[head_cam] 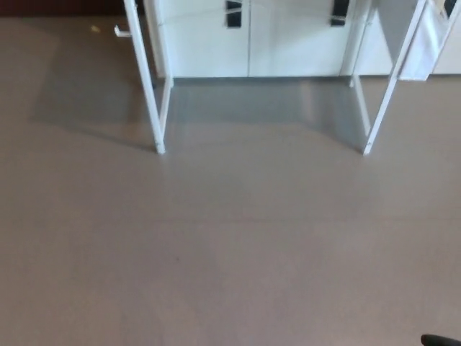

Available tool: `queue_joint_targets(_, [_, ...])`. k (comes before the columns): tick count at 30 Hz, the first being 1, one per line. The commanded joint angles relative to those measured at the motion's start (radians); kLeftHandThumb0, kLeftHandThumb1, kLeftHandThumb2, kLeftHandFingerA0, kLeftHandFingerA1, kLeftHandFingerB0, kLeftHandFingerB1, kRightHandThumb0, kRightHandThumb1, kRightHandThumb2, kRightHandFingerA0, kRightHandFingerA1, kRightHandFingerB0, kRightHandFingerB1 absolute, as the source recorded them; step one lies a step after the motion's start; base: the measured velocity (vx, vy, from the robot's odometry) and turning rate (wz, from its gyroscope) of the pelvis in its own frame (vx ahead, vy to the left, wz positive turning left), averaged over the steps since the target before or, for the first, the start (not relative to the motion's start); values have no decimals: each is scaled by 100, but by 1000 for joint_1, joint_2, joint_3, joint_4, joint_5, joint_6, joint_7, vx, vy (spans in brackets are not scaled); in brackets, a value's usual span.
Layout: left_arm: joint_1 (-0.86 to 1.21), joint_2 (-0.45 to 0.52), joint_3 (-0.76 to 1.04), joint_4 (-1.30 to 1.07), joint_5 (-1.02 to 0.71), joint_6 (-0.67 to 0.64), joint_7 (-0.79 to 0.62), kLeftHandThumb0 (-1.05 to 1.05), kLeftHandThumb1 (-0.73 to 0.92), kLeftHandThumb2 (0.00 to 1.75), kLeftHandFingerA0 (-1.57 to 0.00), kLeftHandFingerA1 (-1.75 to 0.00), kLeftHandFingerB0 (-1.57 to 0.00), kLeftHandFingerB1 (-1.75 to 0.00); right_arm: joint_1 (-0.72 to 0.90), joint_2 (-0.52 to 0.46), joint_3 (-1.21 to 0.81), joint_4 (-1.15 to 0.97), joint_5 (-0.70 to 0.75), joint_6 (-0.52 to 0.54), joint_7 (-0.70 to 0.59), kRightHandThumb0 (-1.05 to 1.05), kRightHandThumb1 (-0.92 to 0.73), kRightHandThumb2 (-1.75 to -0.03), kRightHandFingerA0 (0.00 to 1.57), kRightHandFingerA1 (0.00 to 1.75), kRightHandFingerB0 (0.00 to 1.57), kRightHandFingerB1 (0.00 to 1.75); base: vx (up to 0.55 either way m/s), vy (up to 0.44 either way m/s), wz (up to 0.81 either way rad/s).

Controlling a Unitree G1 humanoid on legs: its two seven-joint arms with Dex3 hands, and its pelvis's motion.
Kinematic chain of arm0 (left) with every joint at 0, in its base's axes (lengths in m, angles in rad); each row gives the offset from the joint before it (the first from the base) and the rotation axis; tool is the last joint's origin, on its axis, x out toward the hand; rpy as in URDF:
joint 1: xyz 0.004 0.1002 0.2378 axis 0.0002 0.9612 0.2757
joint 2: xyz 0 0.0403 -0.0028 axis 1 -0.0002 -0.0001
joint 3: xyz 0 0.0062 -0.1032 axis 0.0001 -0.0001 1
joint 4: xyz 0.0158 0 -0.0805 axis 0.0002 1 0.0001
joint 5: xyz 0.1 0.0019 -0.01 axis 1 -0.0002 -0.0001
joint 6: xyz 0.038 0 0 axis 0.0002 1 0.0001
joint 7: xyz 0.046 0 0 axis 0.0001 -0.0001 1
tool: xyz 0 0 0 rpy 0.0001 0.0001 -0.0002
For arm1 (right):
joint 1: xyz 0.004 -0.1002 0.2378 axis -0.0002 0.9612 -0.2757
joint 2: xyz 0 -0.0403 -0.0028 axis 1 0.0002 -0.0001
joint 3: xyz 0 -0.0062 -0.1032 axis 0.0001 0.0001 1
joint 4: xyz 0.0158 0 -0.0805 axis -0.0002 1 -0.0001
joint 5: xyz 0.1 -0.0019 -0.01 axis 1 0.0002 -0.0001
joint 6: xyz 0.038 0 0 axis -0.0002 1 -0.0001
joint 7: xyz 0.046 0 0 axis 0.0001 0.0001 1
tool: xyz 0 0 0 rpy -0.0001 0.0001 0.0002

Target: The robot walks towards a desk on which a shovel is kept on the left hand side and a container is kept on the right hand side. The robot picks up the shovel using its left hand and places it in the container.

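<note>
**No robot hand in frame, shovel out of sight**

I have neither robot hand in the head view, so I cannot tell whether the left or the right is released, clenched or grasping anything. A small dark sliver [441,339] sits at the bottom right edge of the frame; it may belong to the robot, but it is too little to name.

The shovel does not show, nor does the container; both should lie on the surface above the top edge of the frame, beyond what the camera covers. With nothing of it visible, I can only judge from the task wording: a shovel is probably stiff, light enough for one hand, and best taken by the handle so the blade end goes into the container first. Whether it is slippery I cannot say.

What I do see are the white legs of the surface: one [146,79] at upper left, another [389,86] at upper right. Behind them run white cabinet doors [209,40] with dark handles. The grey-brown floor [230,238] fills the lower frame.
</note>
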Motion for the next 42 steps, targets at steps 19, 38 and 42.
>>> queue_joint_targets(19, [99, -82, -72, -135, 14, -23, 28, -27, 58, 58, -50, -39, -39, -34, 121, -5, 11, -15, -9, -93, 6, -35, -45, -68, 59, 56, 39, 48, 386, -46, 11])
queue_joint_targets(38, [87, -68, -92, -69, 43, -23, 63, -27, 59, 58, -49, -40, -39, -33, 110, 1, 18, -42, 5, -58, 19, -37, -47, -70, 59, 57, 36, 48, 210, 78, -6])
queue_joint_targets(42, [61, -56, -97, 7, 56, -103, 52, -31, 55, 57, -54, -42, -40, -34, 109, 2, 16, -56, 6, -39, 16, -38, -46, -70, 60, 58, 36, 48, 118, -44, 7])
